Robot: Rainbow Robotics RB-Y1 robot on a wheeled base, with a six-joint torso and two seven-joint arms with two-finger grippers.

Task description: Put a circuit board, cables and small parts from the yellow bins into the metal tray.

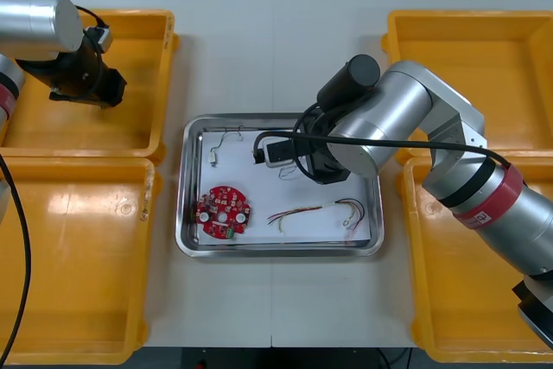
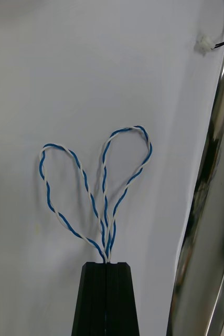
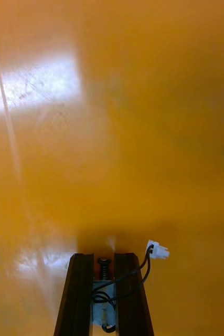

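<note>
Right claw [image 2: 107, 262] is over the far middle of the metal tray [image 1: 194, 246], pinched tight on the twisted blue and white cable [image 2: 128, 128]. I read this as the drop-off step for that cable.

It's gripped at its bunched ends. Two loops fan out from the fingertips over the tray's white floor, just beside the shiny rim. I can't tell whether the loops touch the floor or hang just above it.

Next move, my call: release the cable, let it fall flat, then lift straight out so the twist doesn't snag a finger.

Left claw [image 3: 105, 255] hangs over the far left yellow bin [image 1: 130, 19]. It's closed on a small metal part [image 3: 102, 296], with a black cable [image 3: 141, 270] and white plug [image 3: 158, 250] trailing off one side. I'd hold it there until the right arm clears, then bring it across the desk [image 1: 276, 58] to the tray.

Already in the tray: red circuit board [image 1: 223, 212] near left, red and yellow cable [image 1: 315, 212] near right, the two apart.
</note>
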